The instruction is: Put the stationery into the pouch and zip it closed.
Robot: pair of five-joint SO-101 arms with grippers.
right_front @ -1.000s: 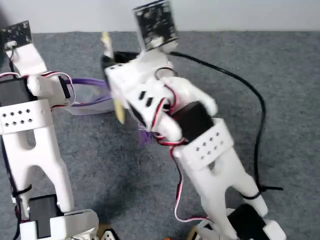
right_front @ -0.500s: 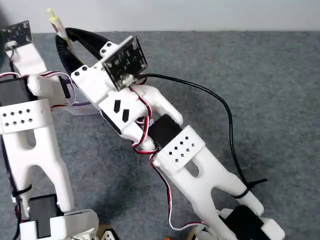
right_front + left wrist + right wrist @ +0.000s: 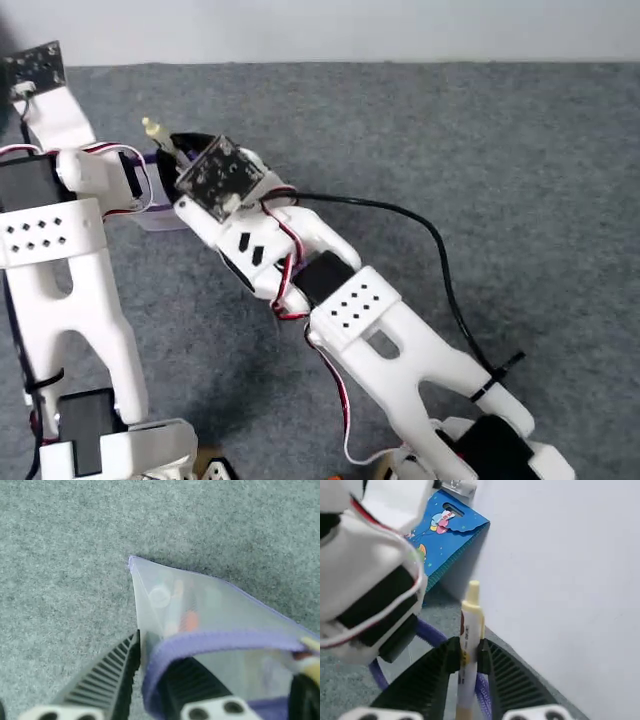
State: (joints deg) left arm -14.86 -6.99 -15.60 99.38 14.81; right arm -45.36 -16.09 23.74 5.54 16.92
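While the pouch (image 3: 200, 605) is clamped at its rim by the left jaws, a pen (image 3: 470, 625) is gripped by the right jaws near it.

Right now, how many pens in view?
1: a pale yellow pen clamped in the right gripper, at the mouth of the pouch that the left gripper holds. Blurred shapes inside the pouch may hide more.

cream pen (image 3: 470, 630) at open clear pouch (image 3: 210, 605)

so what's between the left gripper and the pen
The pouch: its purple zip rim, pinched by the left gripper, runs to the pen; left wrist view shows it.
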